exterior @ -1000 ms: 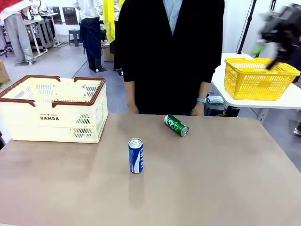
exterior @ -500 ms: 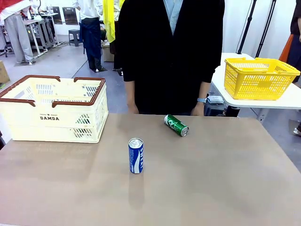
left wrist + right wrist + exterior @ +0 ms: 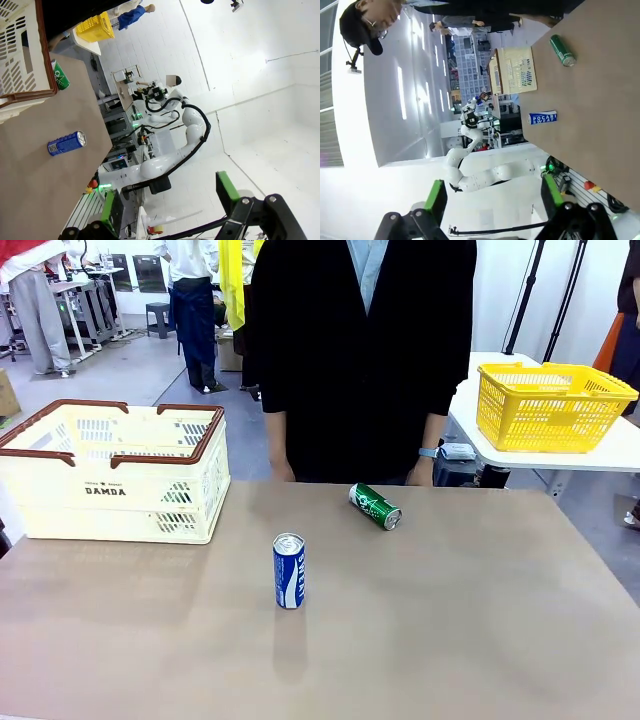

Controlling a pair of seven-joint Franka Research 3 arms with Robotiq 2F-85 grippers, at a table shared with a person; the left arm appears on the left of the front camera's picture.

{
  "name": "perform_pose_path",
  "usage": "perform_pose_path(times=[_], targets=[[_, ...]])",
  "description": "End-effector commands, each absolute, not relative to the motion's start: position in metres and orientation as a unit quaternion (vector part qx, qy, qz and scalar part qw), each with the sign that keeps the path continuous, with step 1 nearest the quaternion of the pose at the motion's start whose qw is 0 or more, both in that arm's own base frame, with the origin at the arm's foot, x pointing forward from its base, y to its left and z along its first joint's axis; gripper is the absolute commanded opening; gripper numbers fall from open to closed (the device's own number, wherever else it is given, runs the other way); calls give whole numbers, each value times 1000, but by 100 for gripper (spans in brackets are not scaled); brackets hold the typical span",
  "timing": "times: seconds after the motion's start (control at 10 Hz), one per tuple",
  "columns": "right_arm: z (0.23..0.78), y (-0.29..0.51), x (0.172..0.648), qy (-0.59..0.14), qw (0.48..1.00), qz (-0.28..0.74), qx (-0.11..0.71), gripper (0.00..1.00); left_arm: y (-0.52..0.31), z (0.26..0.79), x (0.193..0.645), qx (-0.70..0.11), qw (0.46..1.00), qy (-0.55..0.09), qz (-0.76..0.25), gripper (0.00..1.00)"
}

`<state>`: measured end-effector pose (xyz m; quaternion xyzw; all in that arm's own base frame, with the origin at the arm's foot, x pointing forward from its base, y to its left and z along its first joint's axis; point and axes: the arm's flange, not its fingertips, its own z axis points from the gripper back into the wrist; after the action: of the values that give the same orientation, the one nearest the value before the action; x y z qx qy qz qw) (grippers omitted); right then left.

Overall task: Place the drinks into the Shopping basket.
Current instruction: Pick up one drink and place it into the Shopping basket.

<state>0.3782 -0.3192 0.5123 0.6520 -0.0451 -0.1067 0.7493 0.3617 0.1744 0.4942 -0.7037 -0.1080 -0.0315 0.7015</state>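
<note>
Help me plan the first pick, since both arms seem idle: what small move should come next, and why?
Probably bring the left gripper, open and raised above the table, down toward the blue can. It stands upright mid-table, free on all sides, nearer the Shopping basket; the green can lies on its side farther off, near the person.

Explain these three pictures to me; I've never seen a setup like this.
This is a two-armed robot at a table, facing a person. The front picture looks across the table from between the arms. The other two come from cameras on each wrist, tilted sideways: the left fingers and right fingers, black with green pads, stand open and hold nothing. On the table: a blue-and-white SWEAT can standing upright, a green can lying on its side, and a cream DAMDA basket. A yellow mesh basket sits on another table behind.
</note>
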Motion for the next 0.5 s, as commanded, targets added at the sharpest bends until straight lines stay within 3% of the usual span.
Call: perform_pose_path(times=[0.0, 0.4], targets=[[515, -318, 377, -36, 758, -114, 641, 100, 173, 498, 362, -709, 697, -107, -26, 100], [515, -318, 377, -36, 758, -114, 641, 100, 174, 494, 362, -704, 702, -108, -31, 100]])
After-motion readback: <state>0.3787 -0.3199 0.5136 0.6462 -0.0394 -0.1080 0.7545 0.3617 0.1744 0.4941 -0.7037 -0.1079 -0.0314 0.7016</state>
